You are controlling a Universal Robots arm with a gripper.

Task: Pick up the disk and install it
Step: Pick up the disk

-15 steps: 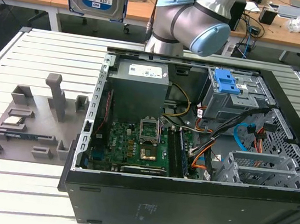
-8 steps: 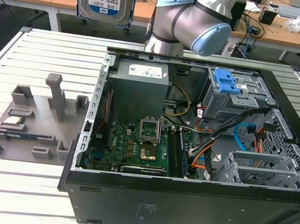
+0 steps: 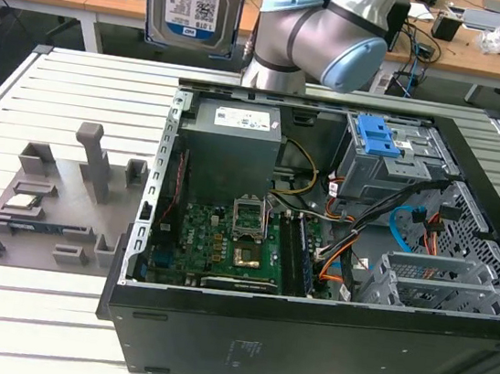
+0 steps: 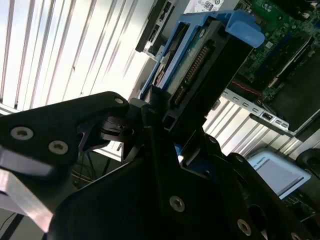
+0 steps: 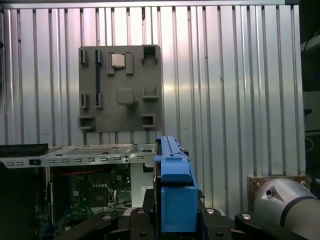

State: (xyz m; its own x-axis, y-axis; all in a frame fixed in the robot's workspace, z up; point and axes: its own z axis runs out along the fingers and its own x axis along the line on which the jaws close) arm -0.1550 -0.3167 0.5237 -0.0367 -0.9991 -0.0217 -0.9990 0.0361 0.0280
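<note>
Disk (image 3: 193, 4) gripped, held above the bench (image 3: 38, 325)
Exterior view: disk upright, raised beyond the open computer case (image 3: 312, 278); second wrist view: tool (image 4: 172, 117) clamped on the disk's blue-framed sides; first wrist view: disk edge-on above the bench slats.

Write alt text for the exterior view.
The robot arm holds the disk upright in the air, label showing, near an open computer case; a grey fixture plate lies on the slatted table at the exterior view's left.
</note>
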